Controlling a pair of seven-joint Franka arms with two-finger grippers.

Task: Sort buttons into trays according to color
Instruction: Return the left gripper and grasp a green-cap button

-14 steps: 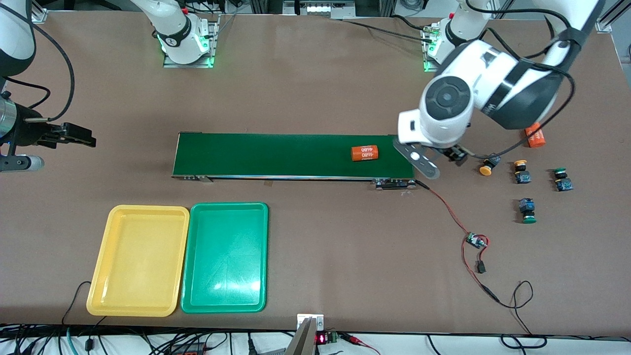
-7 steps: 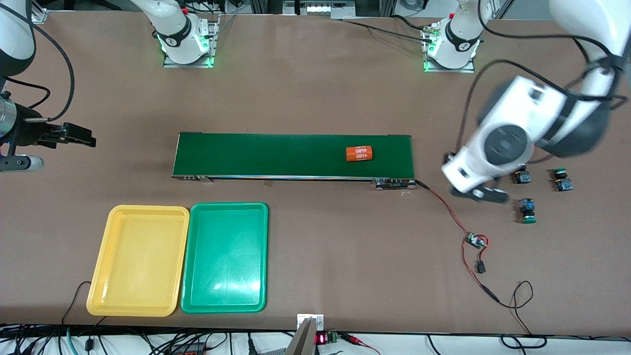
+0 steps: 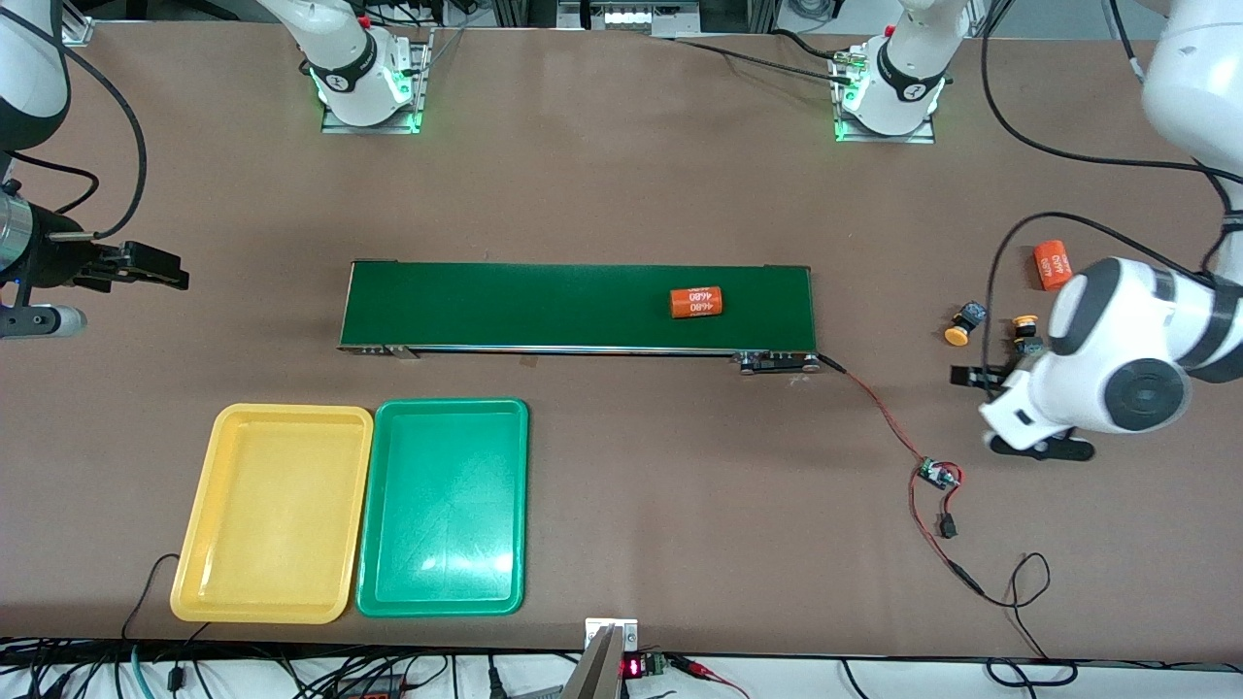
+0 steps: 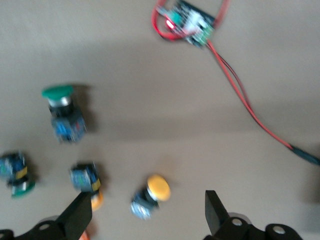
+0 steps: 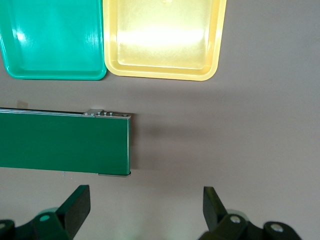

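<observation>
Four buttons lie on the table off the conveyor's end, at the left arm's end. In the left wrist view I see a yellow-capped button point(image 4: 152, 194) on its side, a second yellow-capped one point(image 4: 87, 182), and two green-capped ones point(image 4: 62, 112) point(image 4: 15, 175). My left gripper point(image 4: 146, 215) is open and empty above the tipped yellow button point(image 3: 961, 328); it also shows in the front view point(image 3: 983, 375). The left arm hides the green buttons in the front view. The yellow tray point(image 3: 272, 513) and the green tray point(image 3: 445, 507) lie side by side, empty. My right gripper point(image 5: 145, 207) is open and waits off the conveyor's other end point(image 3: 155, 269).
A dark-green conveyor belt point(image 3: 544, 306) carries an orange numbered cylinder point(image 3: 697, 302). A second orange cylinder point(image 3: 1051, 264) lies farther from the front camera than the buttons. A small circuit board point(image 3: 937, 475) with red and black wires point(image 3: 879, 408) lies nearer the front camera than the buttons.
My left arm has swung from the conveyor's end out over the buttons. The cylinder on the belt has moved a little toward the right arm's end. The right arm has not moved.
</observation>
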